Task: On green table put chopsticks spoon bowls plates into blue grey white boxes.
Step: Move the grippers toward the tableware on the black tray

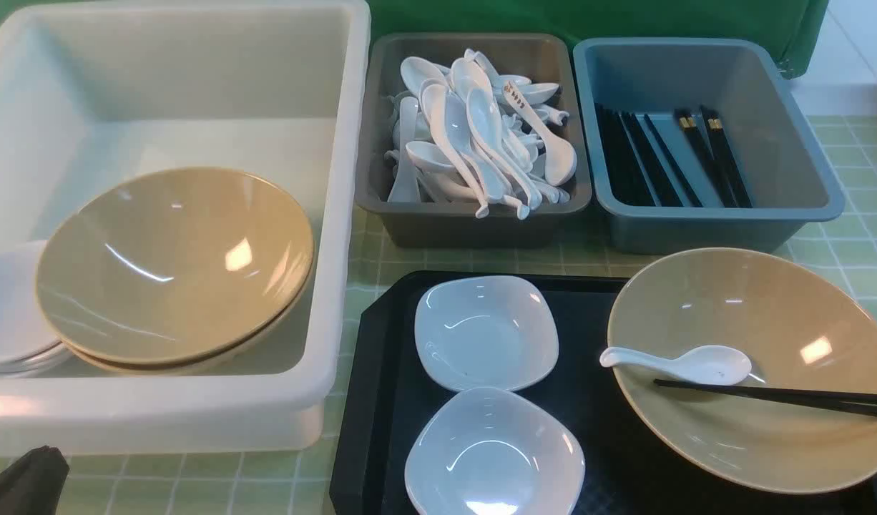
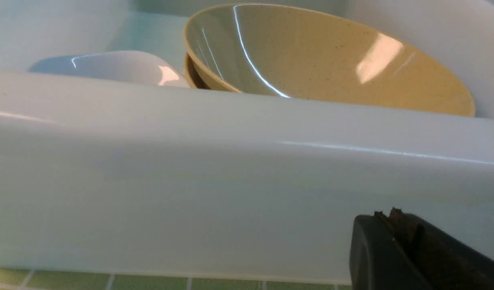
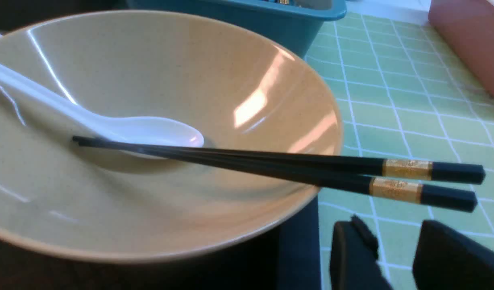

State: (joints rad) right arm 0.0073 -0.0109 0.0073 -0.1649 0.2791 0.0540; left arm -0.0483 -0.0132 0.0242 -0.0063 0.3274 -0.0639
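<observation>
On the black tray point(image 1: 381, 400) a tan bowl point(image 1: 767, 443) holds a white spoon point(image 1: 696, 363) and a pair of black chopsticks point(image 1: 775, 395). Two white square plates point(image 1: 486, 332) lie beside it. My right gripper point(image 3: 392, 233) stands open and empty over the table, just below the chopsticks' point(image 3: 271, 163) gold-banded ends that jut past the bowl's rim point(image 3: 150, 209). It does not show in the front view. My left gripper point(image 2: 386, 215) is shut and empty, low in front of the white box point(image 2: 231, 161); it is the dark shape point(image 1: 23, 479) at the front view's corner.
The white box point(image 1: 345, 214) holds stacked tan bowls point(image 1: 174, 265) and white plates point(image 1: 6, 315). The grey box point(image 1: 474, 229) is heaped with several white spoons. The blue box point(image 1: 696, 229) holds several black chopsticks. A reddish container point(image 3: 468, 40) stands on the table beyond the right gripper.
</observation>
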